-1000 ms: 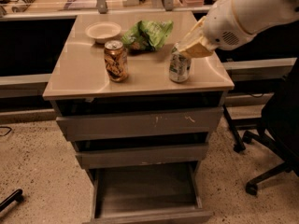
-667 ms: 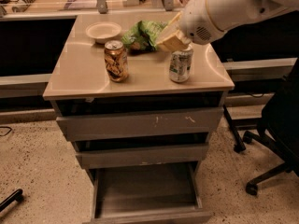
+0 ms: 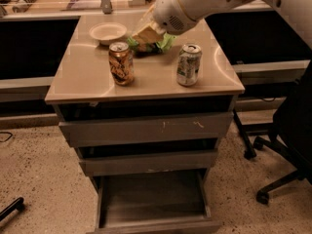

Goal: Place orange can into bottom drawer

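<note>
The orange can (image 3: 121,63) stands upright on the left part of the tan cabinet top (image 3: 87,82). The bottom drawer (image 3: 153,208) is pulled open below and its grey inside is bare. My gripper (image 3: 146,33) hangs from the white arm above the back middle of the top, behind and to the right of the orange can, apart from it. It covers part of the green bag (image 3: 163,43).
A silver-and-green can (image 3: 188,65) stands to the right on the top. A white bowl (image 3: 107,32) sits at the back left. The two upper drawers (image 3: 146,128) stick out slightly. An office chair base (image 3: 278,179) stands on the floor to the right.
My arm and gripper have swung left, from above the silver-and-green can to above the green bag, nearer the orange can. The cans have not moved.
</note>
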